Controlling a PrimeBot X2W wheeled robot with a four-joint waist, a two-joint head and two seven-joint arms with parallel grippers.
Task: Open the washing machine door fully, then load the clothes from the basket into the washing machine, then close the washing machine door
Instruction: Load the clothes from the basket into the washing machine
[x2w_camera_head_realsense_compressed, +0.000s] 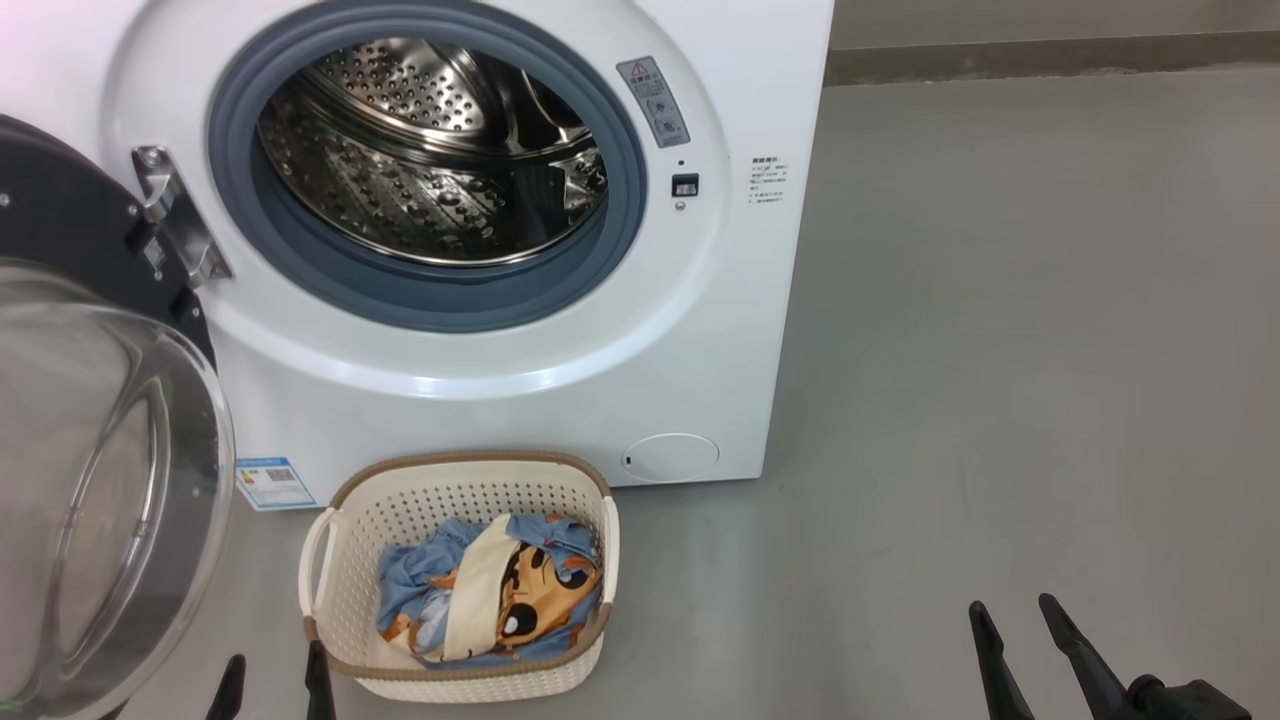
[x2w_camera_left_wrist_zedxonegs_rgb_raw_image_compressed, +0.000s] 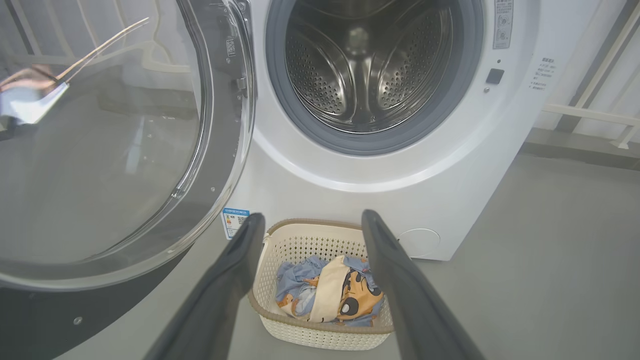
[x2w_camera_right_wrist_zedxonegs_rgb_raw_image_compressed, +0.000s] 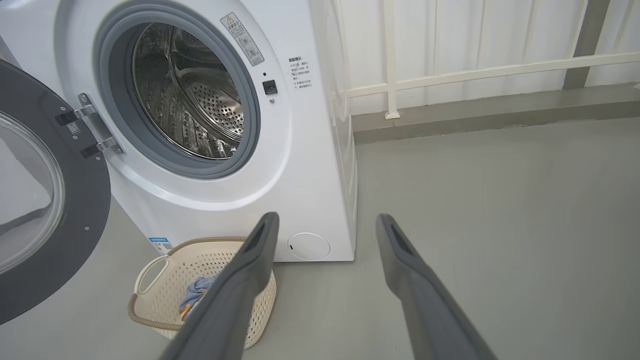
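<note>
The white washing machine (x2w_camera_head_realsense_compressed: 520, 400) stands ahead with its steel drum (x2w_camera_head_realsense_compressed: 430, 150) exposed and nothing inside. Its door (x2w_camera_head_realsense_compressed: 100, 480) hangs swung out to the left on a metal hinge (x2w_camera_head_realsense_compressed: 175, 215). On the floor in front sits the cream basket (x2w_camera_head_realsense_compressed: 345, 560) holding the light-blue printed clothes (x2w_camera_head_realsense_compressed: 500, 590). My left gripper (x2w_camera_head_realsense_compressed: 275, 665) is open, held up and back from the basket. In the left wrist view its fingers (x2w_camera_left_wrist_zedxonegs_rgb_raw_image_compressed: 235, 280) frame the basket (x2w_camera_left_wrist_zedxonegs_rgb_raw_image_compressed: 300, 240) and clothes (x2w_camera_left_wrist_zedxonegs_rgb_raw_image_compressed: 327, 295). My right gripper (x2w_camera_head_realsense_compressed: 1010, 615) is open over bare floor at the lower right, well clear of the basket (x2w_camera_right_wrist_zedxonegs_rgb_raw_image_compressed: 160, 295).
Grey floor (x2w_camera_head_realsense_compressed: 1000, 350) stretches to the right of the machine. A white railing (x2w_camera_right_wrist_zedxonegs_rgb_raw_image_compressed: 450, 75) and a low kerb run behind it. The open door (x2w_camera_left_wrist_zedxonegs_rgb_raw_image_compressed: 100, 150) takes up the space on the left, close to my left arm.
</note>
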